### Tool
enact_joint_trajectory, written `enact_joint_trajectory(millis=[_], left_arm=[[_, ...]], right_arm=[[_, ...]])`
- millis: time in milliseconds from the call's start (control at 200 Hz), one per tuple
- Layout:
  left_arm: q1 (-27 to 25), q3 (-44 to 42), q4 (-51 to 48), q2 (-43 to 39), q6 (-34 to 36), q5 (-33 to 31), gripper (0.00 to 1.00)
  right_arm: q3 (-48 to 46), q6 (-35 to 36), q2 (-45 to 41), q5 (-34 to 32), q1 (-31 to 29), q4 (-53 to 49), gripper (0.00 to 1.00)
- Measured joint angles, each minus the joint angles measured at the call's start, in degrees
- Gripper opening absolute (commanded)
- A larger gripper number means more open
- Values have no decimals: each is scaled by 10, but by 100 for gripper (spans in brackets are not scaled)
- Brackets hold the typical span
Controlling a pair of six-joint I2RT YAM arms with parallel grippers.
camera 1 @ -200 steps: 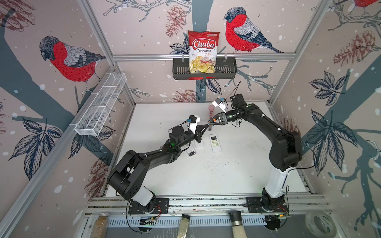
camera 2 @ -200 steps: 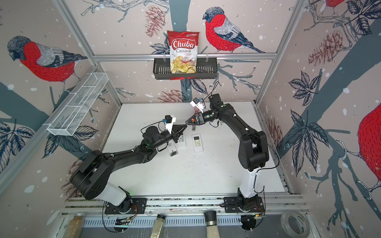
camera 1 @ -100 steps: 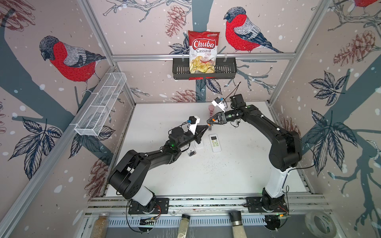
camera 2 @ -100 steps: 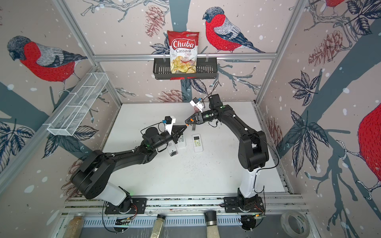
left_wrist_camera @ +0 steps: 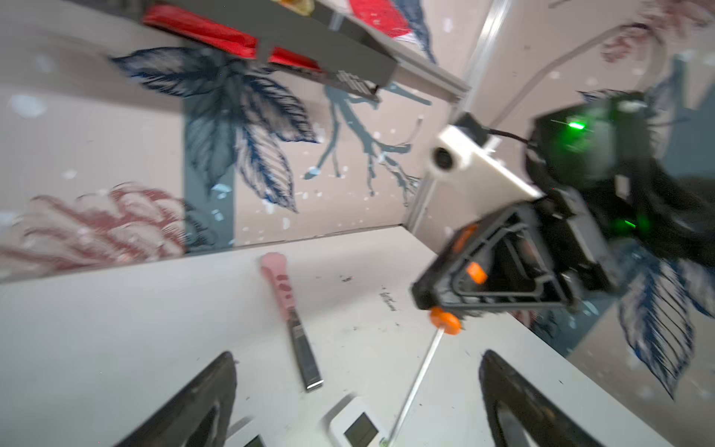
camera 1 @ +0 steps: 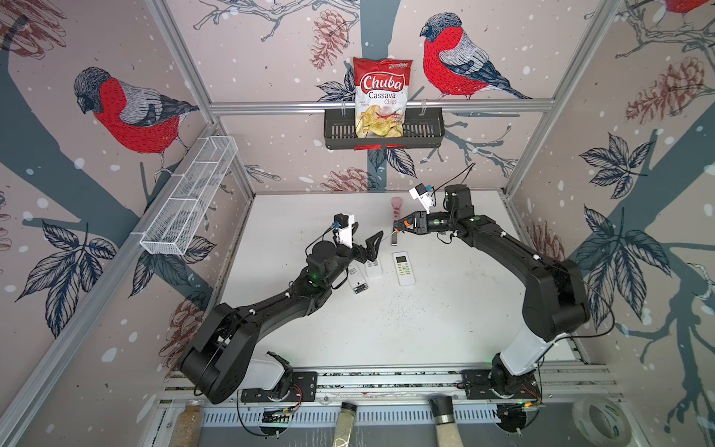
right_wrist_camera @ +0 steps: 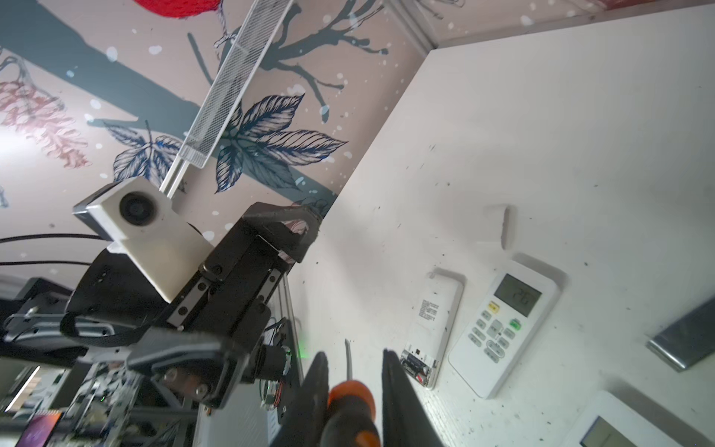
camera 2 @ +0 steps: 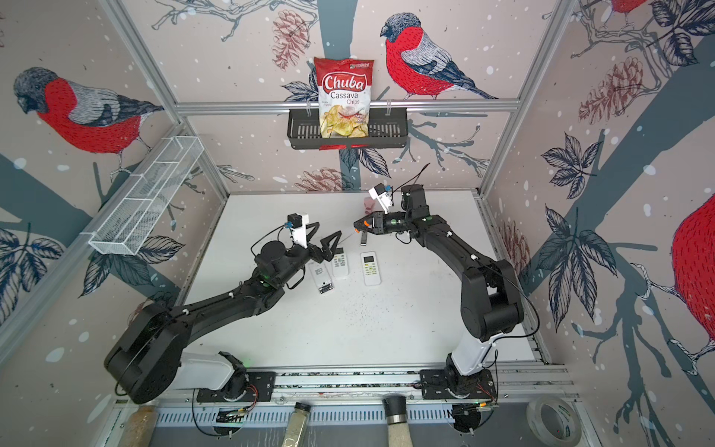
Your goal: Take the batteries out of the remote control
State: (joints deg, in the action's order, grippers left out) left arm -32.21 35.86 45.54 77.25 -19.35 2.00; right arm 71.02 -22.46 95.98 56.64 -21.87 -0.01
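A white remote control point(right_wrist_camera: 429, 321) point(camera 2: 323, 278) lies face down with its end compartment open, and the dark batteries point(right_wrist_camera: 416, 363) show inside it. In both top views it lies beside my left arm point(camera 1: 358, 276). My right gripper point(right_wrist_camera: 354, 358) point(camera 1: 398, 226) is shut on the orange-and-black handle of a screwdriver point(right_wrist_camera: 350, 406). The screwdriver's thin shaft point(left_wrist_camera: 419, 371) runs between the fingers of my left gripper point(left_wrist_camera: 358, 360) point(camera 1: 377, 242), which is wide open and touches nothing. Both grippers hang above the remotes.
Two more white remotes lie face up beside the open one point(camera 1: 373, 267) point(camera 1: 403, 268). A pink-handled scraper point(camera 1: 395, 211) point(left_wrist_camera: 286, 302) lies behind them. A chips bag point(camera 1: 381, 96) stands in a black basket on the back wall. A wire shelf point(camera 1: 189, 197) hangs on the left wall.
My left gripper has opened and let go of the screwdriver shaft. My right gripper has shut on the screwdriver handle. My left arm has drawn back to the left, and my right arm has shifted a little to the right.
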Motion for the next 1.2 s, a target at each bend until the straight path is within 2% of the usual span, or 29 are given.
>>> enact_joint_trajectory(millis=[75,175,440,685,961,1096,1201], left_arm=[[22,-16,-44,-12,-42,-36,97],[48,-36,-94,-14,-91,-48,97],[58,-53,-172,22,-134,-30,95],[70,-51,-171,61,-133,-21,96],[97,-73,-138,96,-159,-3,94],[104,-67,-134,126,-161,16,87],[108,-70,-129,136,-159,34,75]], right_arm=[[-63,-31,-33,-43,-10,57,0],[-148,-65,-78,-100,-32,133,0],[-302,-105,-158,-243,-112,263,0],[-356,-121,-168,-312,-148,298,0],[-376,-123,-147,-341,-183,315,0],[-375,-118,-127,-356,-202,326,0],[-372,-114,-112,-376,-215,327,0]])
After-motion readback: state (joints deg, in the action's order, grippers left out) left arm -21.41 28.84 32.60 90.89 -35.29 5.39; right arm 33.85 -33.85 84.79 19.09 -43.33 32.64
